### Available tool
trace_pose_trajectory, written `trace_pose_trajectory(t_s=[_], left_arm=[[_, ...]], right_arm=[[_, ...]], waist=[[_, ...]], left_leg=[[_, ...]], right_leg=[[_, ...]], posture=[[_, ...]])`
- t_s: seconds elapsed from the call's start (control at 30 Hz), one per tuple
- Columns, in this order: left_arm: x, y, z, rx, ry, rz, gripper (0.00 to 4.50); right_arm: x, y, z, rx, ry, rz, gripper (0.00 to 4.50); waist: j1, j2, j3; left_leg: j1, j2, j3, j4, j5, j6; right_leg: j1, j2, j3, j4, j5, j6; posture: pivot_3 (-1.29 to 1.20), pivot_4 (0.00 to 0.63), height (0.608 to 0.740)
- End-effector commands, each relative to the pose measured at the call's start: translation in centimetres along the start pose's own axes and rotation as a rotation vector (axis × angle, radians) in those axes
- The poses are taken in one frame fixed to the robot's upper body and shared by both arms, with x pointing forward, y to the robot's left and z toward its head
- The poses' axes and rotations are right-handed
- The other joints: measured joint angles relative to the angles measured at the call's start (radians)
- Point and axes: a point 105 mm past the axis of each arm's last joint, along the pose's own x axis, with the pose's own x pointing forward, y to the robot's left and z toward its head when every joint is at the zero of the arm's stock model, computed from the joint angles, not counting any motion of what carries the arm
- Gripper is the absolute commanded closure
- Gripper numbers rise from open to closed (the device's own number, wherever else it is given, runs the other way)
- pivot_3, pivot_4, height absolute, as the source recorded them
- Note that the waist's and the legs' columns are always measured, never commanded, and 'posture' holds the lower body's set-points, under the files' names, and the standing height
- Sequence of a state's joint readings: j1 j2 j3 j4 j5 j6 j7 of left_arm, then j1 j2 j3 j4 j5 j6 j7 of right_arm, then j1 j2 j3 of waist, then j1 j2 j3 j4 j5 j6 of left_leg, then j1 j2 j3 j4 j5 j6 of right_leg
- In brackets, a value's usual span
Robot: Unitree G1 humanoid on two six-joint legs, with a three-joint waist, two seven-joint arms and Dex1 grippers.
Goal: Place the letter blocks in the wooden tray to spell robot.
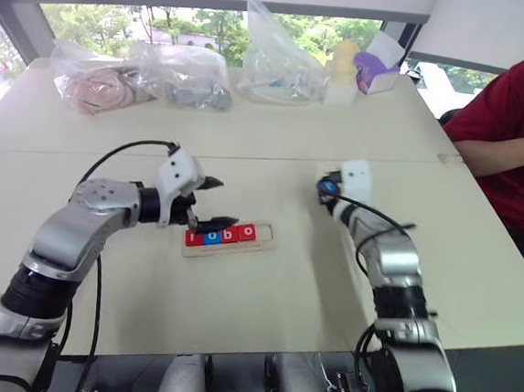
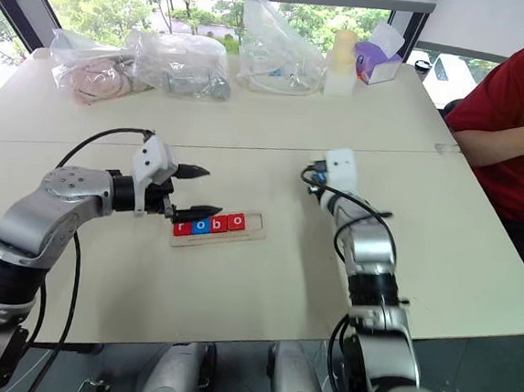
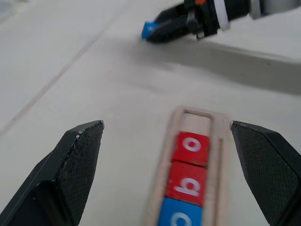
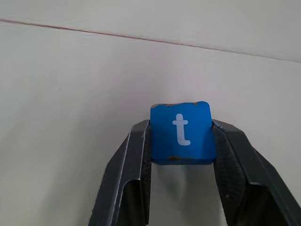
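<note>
**Blue "t" tile pinched in our right gripper; four tiles sit in the tray**

In the left eye view our right arm rises from the lower right of the frame, bent at the elbow, and ends right of center at the right gripper [image 4: 181, 136]. Its two black fingers press on opposite edges of the blue t tile [image 4: 181, 132], white letter facing the wrist camera. The tile looks tipped above the pale table [image 1: 249, 131]; we cannot tell whether its lower edge touches the surface.

Our left arm comes in from the lower left, forearm reaching toward the center of the frame. The left gripper [image 1: 214, 202] is spread wide and holds nothing. One finger points out above the wooden tray [image 1: 267, 243]; the other lies at the tray's left end, over the red r tile [image 2: 182, 228].

The tray lies just below center. From its left end it holds the r tile, a blue o tile [image 2: 201, 225], a red b tile [image 3: 186, 182] and a red o tile [image 3: 191, 147], side by side. The slot at the right end is bare wood.

A person in a red shirt [image 1: 517, 117] sits at the right edge.
</note>
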State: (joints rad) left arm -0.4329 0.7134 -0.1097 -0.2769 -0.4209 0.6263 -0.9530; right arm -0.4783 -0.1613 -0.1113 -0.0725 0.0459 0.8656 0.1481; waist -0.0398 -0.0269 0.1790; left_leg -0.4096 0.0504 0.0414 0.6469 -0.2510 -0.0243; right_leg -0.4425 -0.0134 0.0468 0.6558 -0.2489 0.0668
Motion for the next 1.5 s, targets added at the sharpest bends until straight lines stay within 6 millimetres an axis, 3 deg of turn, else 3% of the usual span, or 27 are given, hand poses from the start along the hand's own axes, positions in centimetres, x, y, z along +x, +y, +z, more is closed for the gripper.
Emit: trace_pose_trajectory(t_s=[0.03, 0.17, 0.3, 0.4, 0.43, 0.5, 0.57, 0.6, 0.77, 0.87, 0.93, 0.97, 1.07, 1.13, 1.3, 1.5], left_arm=[[0.5, -2.9, 1.3, 0.049, -0.013, -0.150, 0.00], [1.3, -3.8, 1.6, 0.070, -0.009, -0.205, 0.00], [2.2, -4.1, 1.6, 0.069, -0.015, -0.228, 0.00], [2.4, -3.7, 1.6, 0.075, -0.015, -0.222, 0.00], [2.4, -3.6, 1.6, 0.079, -0.013, -0.219, 0.00], [2.3, -3.3, 1.5, 0.092, -0.002, -0.210, 0.00], [2.0, -3.1, 1.6, 0.096, 0.001, -0.202, 0.00], [1.8, -3.0, 1.6, 0.096, 0.003, -0.197, 0.00], [-0.2, -2.0, 1.4, 0.103, 0.043, -0.156, 0.00], [-1.5, -2.3, 2.5, 0.065, 0.003, -0.200, 0.00], [-2.0, -2.8, 2.6, 0.070, 0.017, -0.233, 0.00], [-2.1, -3.2, 2.2, 0.100, 0.053, -0.251, 0.00], [-2.2, -3.7, 2.1, 0.132, 0.084, -0.281, 0.00], [-2.2, -3.8, 2.4, 0.132, 0.075, -0.281, 0.00], [-2.3, -3.7, 2.0, 0.137, 0.097, -0.251, 0.00], [-2.8, -3.4, 0.9, 0.120, 0.146, -0.206, 0.00]], right_arm=[[-3.5, 0.6, 0.6, 0.063, -0.002, -0.034, 3.31], [-5.7, 1.4, -1.2, 0.173, 0.074, -0.080, 3.31], [-6.1, 3.7, -2.5, 0.218, 0.144, -0.021, 3.31], [-5.9, 3.8, -2.7, 0.245, 0.155, -0.019, 3.31], [-5.8, 3.7, -2.6, 0.254, 0.151, -0.022, 2.28], [-5.7, 3.7, -2.6, 0.251, 0.152, -0.022, 1.41], [-5.7, 3.4, -2.5, 0.216, 0.152, -0.031, 0.27], [-5.8, 3.2, -2.3, 0.192, 0.148, -0.034, 0.13], [-5.9, 0.3, 2.2, -0.154, -0.037, 0.026, 0.13], [-6.5, 1.1, 4.5, -0.403, -0.178, 0.349, 0.13], [-8.7, 2.4, 3.1, -0.590, -0.218, 0.693, 0.13], [-8.4, 1.3, 1.9, -0.619, -0.168, 0.767, 0.13], [-7.1, -1.5, -0.3, -0.666, -0.057, 0.828, 0.13], [-6.4, -2.1, -0.7, -0.684, -0.034, 0.873, 0.13], [-4.6, -2.6, -1.7, -0.780, -0.001, 0.922, 0.13], [-3.1, -2.6, -2.6, -0.770, 0.027, 0.974, 0.13]], waist=[[-0.001, 0.000, 0.000], [-0.006, 0.000, 0.000], [-0.005, 0.000, 0.000], [-0.005, -0.001, -0.001], [-0.005, -0.001, -0.001], [-0.005, -0.001, -0.001], [-0.005, -0.001, -0.001], [-0.005, -0.001, -0.001], [-0.005, 0.000, 0.000], [-0.005, -0.001, 0.000], [-0.005, -0.001, 0.000], [-0.004, -0.002, 0.000], [-0.005, -0.003, 0.000], [-0.005, -0.002, 0.001], [-0.005, -0.002, 0.001], [-0.004, -0.002, 0.001]], left_leg=[[0.000, 0.000, 0.000, 0.000, 0.000, 0.000], [0.002, 0.000, 0.001, 0.000, 0.000, 0.000], [0.002, 0.000, 0.000, 0.001, 0.000, 0.000], [0.002, 0.000, 0.000, 0.001, 0.000, 0.000], [0.002, 0.000, 0.000, 0.001, 0.000, 0.000], [0.001, 0.000, 0.000, 0.001, 0.000, 0.000], [0.001, 0.000, 0.000, 0.001, 0.000, 0.000], [0.001, 0.000, 0.000, 0.001, 0.000, 0.000], [0.001, -0.001, 0.001, 0.001, 0.000, 0.000], [0.001, -0.001, 0.002, 0.001, 0.000, 0.000], [0.001, -0.001, 0.002, 0.000, -0.001, 0.001], [0.002, -0.001, 0.001, -0.001, -0.001, 0.002], [0.005, 0.000, 0.000, 0.000, -0.003, 0.005], [0.005, 0.000, 0.002, 0.002, -0.003, 0.005], [0.005, 0.000, 0.003, 0.003, -0.003, 0.005], [0.005, 0.000, 0.003, 0.003, -0.003, 0.005]], right_leg=[[0.000, 0.000, 0.000, 0.000, 0.000, 0.000], [0.000, 0.001, 0.000, 0.000, 0.000, -0.001], [0.000, 0.002, 0.000, 0.000, 0.000, -0.005], [0.001, 0.002, 0.000, 0.000, 0.000, -0.005], [0.001, 0.002, 0.000, -0.001, 0.000, -0.004], [0.001, 0.002, 0.000, -0.001, 0.000, -0.003], [0.001, 0.002, 0.000, -0.001, 0.001, -0.003], [0.001, 0.002, 0.000, -0.001, 0.000, -0.003], [0.000, 0.000, 0.000, -0.002, -0.001, -0.005], [0.001, 0.000, 0.000, -0.004, -0.001, -0.004], [0.002, 0.001, 0.000, -0.005, -0.001, -0.002], [0.002, 0.002, 0.000, -0.006, -0.001, 0.001], [0.007, 0.003, -0.001, -0.007, -0.001, 0.002], [0.007, 0.002, 0.000, -0.007, -0.001, 0.001], [0.007, 0.002, 0.001, -0.005, 0.000, 0.000], [0.007, 0.002, 0.001, -0.005, 0.000, 0.000]], posture=[[0.00, 0.150, 0.738], [0.00, 0.150, 0.738], [0.00, 0.150, 0.738], [0.00, 0.150, 0.738], [0.00, 0.150, 0.738], [0.00, 0.150, 0.738], [0.00, 0.150, 0.738], [0.00, 0.150, 0.738], [0.00, 0.150, 0.738], [0.00, 0.150, 0.738], [0.00, 0.150, 0.738], [0.00, 0.150, 0.738], [0.00, 0.150, 0.738], [0.00, 0.150, 0.738], [0.00, 0.150, 0.738], [0.00, 0.150, 0.738]])
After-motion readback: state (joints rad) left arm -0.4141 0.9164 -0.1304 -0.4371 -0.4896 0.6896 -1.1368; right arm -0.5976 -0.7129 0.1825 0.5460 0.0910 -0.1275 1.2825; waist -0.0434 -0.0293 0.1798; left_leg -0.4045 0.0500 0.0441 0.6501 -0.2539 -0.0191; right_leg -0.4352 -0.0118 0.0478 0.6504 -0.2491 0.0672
